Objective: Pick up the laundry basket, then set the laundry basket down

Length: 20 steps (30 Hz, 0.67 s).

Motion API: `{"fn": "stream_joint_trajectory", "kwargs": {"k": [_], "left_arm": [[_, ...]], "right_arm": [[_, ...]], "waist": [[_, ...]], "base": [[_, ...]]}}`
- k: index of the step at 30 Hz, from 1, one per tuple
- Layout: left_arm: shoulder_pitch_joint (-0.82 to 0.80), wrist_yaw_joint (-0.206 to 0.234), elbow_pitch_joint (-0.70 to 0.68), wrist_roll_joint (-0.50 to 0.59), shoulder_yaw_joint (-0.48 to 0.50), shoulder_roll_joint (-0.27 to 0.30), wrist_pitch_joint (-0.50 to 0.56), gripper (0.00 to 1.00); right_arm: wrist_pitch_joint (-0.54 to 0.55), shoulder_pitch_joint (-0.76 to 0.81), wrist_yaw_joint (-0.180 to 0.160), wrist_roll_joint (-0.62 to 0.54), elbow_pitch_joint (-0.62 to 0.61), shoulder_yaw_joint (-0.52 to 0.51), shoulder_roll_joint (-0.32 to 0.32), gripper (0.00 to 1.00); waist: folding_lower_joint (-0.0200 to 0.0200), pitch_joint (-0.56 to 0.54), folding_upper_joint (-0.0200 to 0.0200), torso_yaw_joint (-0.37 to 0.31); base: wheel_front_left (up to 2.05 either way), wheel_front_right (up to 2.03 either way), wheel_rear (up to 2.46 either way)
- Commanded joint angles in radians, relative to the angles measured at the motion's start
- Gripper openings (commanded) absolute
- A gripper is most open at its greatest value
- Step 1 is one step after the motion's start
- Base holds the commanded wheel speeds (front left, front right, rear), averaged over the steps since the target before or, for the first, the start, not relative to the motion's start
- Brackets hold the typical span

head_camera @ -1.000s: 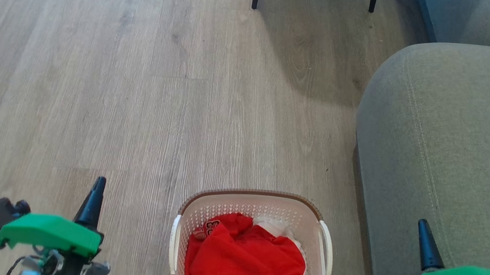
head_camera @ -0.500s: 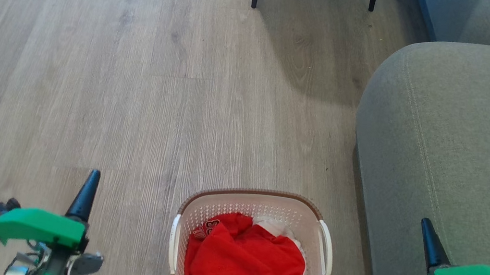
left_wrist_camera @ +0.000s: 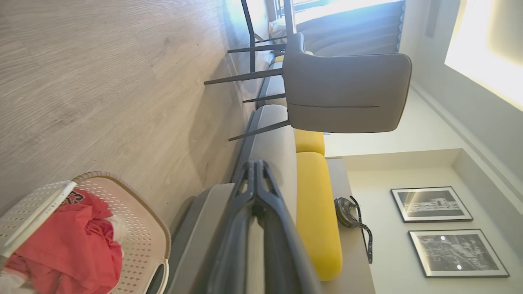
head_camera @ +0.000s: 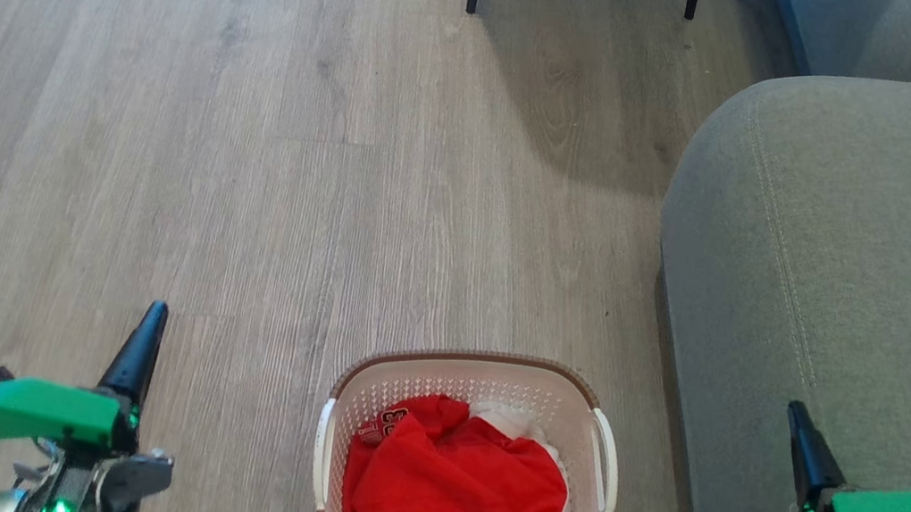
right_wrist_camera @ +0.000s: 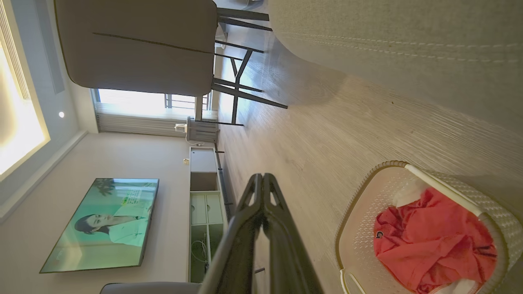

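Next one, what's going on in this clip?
A two-armed robot faces a laundry basket holding red clothes, standing on the wooden floor beside a grey sofa. Its left gripper and right gripper hover on either side of the basket, both shut, touching nothing. The basket has been lifted and set back down.

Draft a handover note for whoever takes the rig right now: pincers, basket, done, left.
Left pincer: shut, empty, off to the left of the laundry basket, not touching it.
Right pincer: shut, empty, to the basket's right, seen against the sofa.
Basket: upright on the floor beside the sofa, red clothing inside, handles free.
Done: basket lifted, set down and released.
Left: probably just draw the arms back.
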Motion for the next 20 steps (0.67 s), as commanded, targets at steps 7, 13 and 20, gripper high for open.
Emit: {"fn": "stream_joint_trajectory", "kwargs": {"k": [7, 13, 20], "left_arm": [[-0.071, -0.030, -0.013, -0.097, 0.064, 0.010, 0.029, 0.00], [-0.081, -0.045, -0.001, -0.161, 0.087, 0.009, 0.047, 0.00], [-0.082, -0.047, 0.001, -0.168, 0.093, 0.007, 0.052, 0.00]], "right_arm": [[0.029, -0.063, 0.007, 0.097, -0.019, -0.002, -0.017, 0.00], [0.047, -0.070, 0.007, 0.160, -0.011, -0.013, -0.017, 0.00], [0.052, -0.072, 0.007, 0.167, -0.009, -0.017, -0.015, 0.00]], "waist": [[-0.0001, 0.001, 0.0000, -0.001], [-0.0001, 0.002, 0.0000, -0.001], [-0.0001, 0.002, 0.0000, -0.001]], "base": [[0.00, 0.00, 0.00], [0.00, 0.00, 0.00], [0.00, 0.00, 0.00]]}}
